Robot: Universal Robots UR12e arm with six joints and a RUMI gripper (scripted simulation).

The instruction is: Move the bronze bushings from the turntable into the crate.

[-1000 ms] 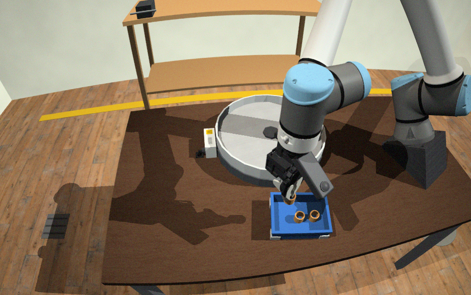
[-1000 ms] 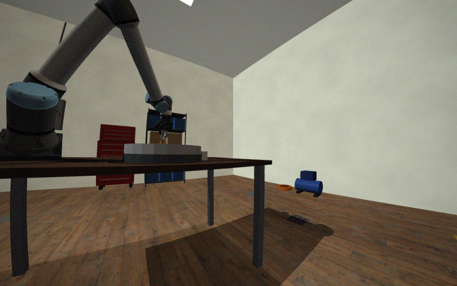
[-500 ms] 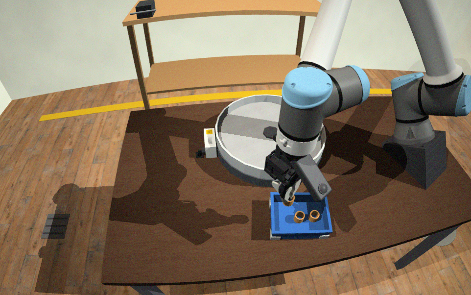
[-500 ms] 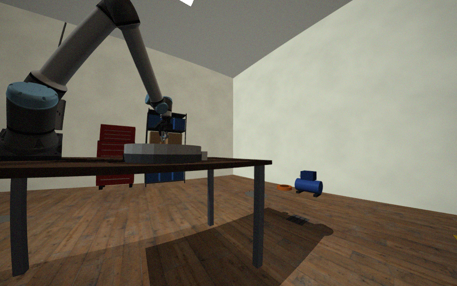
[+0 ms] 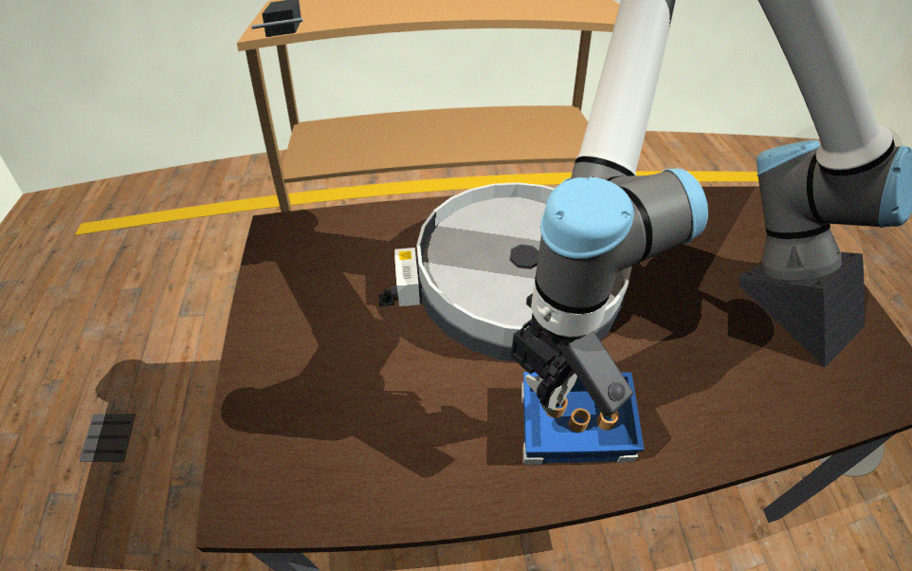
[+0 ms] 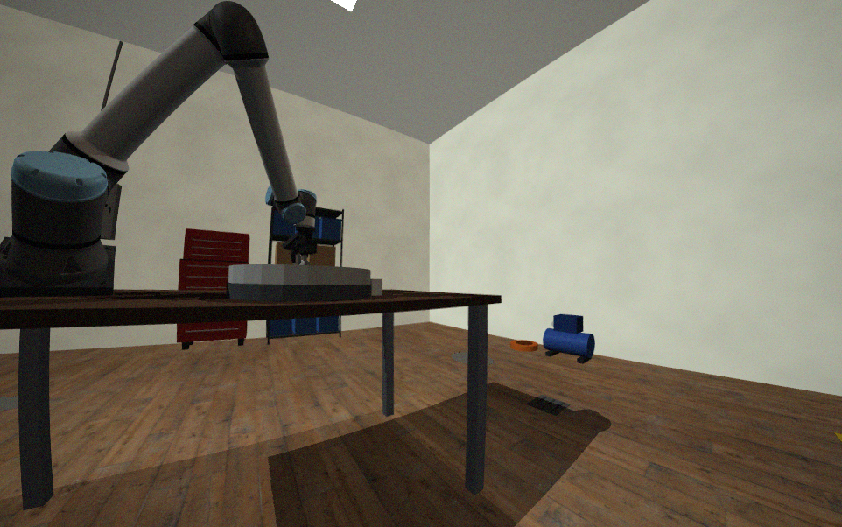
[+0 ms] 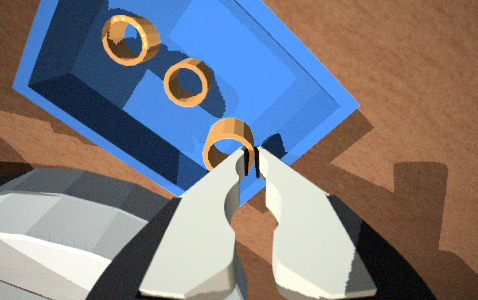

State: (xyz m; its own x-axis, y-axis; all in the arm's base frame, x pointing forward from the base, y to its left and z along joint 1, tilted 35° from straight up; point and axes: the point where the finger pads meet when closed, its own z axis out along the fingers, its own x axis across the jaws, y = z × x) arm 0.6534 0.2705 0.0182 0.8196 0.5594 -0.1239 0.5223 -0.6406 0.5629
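Nearest the wrist camera, the gripper (image 5: 556, 402) (image 6: 302, 263) (image 7: 251, 148) is closed on one wall of a bronze bushing (image 5: 559, 409) (image 7: 230, 129), at the crate's turntable end. That short orange-brown sleeve is hollow, its open mouth facing the wrist lens; its long axis looks roughly upright, exact tilt unclear. Beyond, inside the blue crate (image 5: 581, 456) (image 7: 32, 50), a middle bushing (image 5: 579, 429) (image 7: 205, 72) and a far bushing (image 5: 609, 427) (image 7: 151, 40) stand upright, apart. Just beside the crate sits the grey turntable (image 5: 433, 316) (image 6: 298, 274) (image 7: 75, 220).

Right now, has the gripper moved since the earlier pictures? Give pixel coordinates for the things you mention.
Yes. In the top view, the gripper (image 5: 555, 402) (image 6: 300, 259) (image 7: 251, 148) has gone down, nearer the crate's (image 5: 581, 450) (image 7: 100, 139) front edge.
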